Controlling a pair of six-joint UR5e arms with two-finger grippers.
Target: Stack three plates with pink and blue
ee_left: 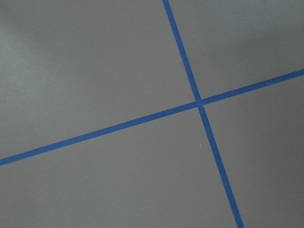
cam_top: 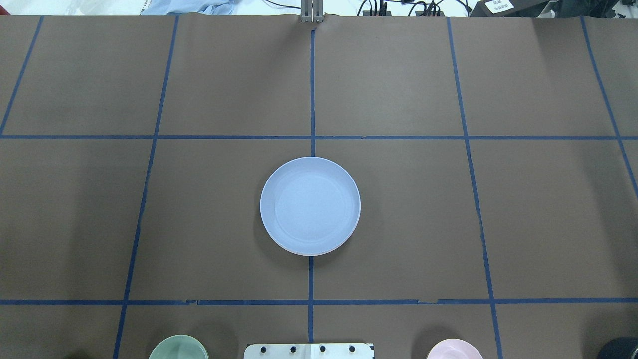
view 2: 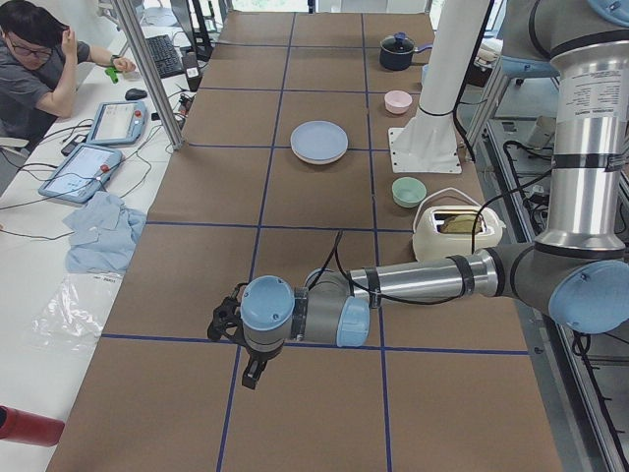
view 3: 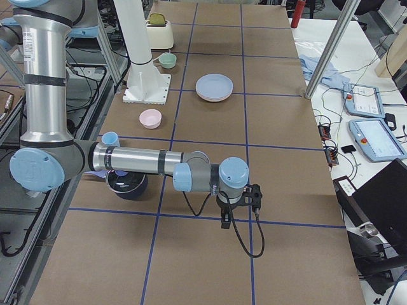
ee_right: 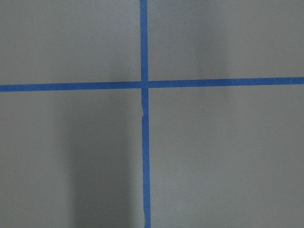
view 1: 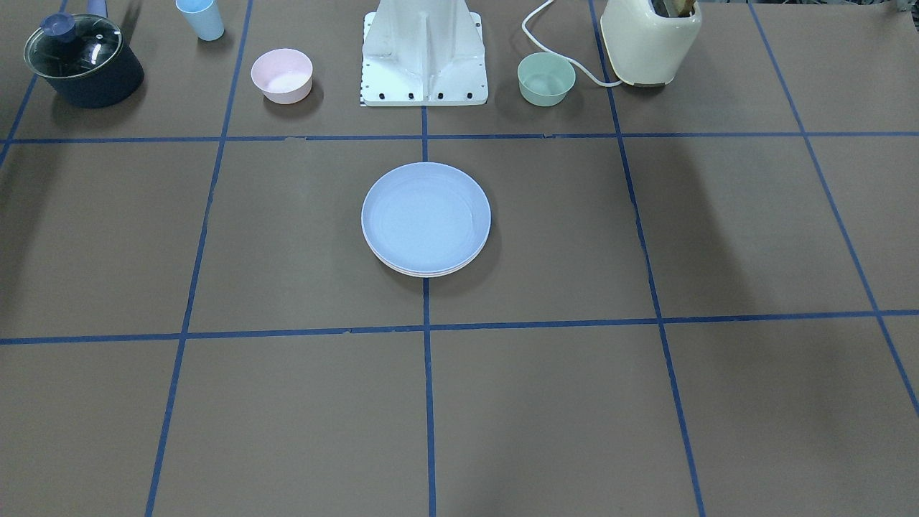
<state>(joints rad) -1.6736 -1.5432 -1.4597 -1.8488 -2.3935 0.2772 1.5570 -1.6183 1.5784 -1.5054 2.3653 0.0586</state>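
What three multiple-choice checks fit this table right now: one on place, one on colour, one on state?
1. The plate stack sits: A) on the centre tape line; B) in a corner square; C) hanging over an edge.
2. Its top plate is: A) pink; B) blue; C) green.
3. The dark pot has its lid: A) on; B) lying beside it; C) missing.

Answers: 1 A, the line runs under the stack; 2 B, the upper face shows pale blue; 3 A, the glass lid covers the pot.
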